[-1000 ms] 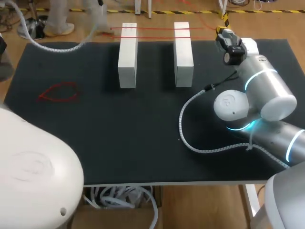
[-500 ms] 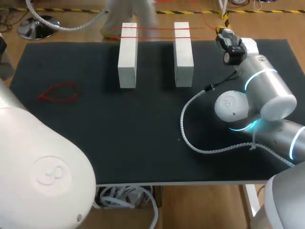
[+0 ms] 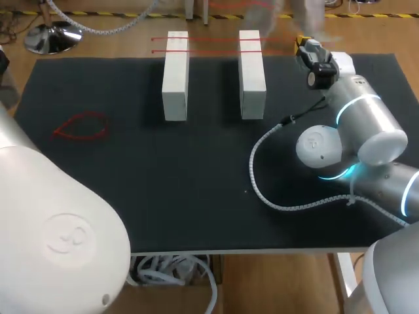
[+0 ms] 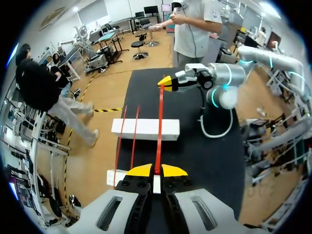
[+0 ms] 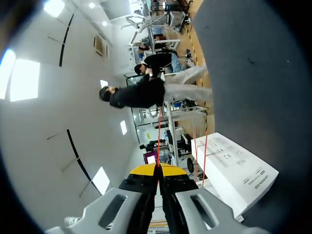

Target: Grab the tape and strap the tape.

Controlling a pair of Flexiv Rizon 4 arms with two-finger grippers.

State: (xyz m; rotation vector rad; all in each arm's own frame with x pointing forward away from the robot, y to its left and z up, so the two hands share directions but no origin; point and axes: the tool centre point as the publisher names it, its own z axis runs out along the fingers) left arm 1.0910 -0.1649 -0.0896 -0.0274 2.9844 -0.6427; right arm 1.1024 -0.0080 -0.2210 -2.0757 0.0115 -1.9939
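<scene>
Grip check: left gripper (image 4: 153, 171) has its yellow tips together, pinching one end of the red tape (image 4: 159, 126), no gap showing. From there the tape runs ahead, slack and bowed, over the near white block (image 4: 116, 176), then the far white block (image 4: 145, 129), to the right gripper (image 4: 166, 82). That one's tips are likewise closed on the other end; right wrist view shows the strand leaving from betw. them.

Two laid strands (image 4: 120, 146) already cross both blocks, just beside the held one and approx. parallel.

Head view: blocks at upper middle of frame on the black mat (image 3: 196, 170), laid strands across their far ends, right gripper at upper right, left gripper out of frame.

Key relation: tape's long axis goes gripper to gripper, roughly square to the blocks' long axes. It looks to hang above the blocks, not touching. Neither arm is nearer; each has an end. Likely next: both ends drop together, slack taken up, so the strand lands beside the other two.
</scene>
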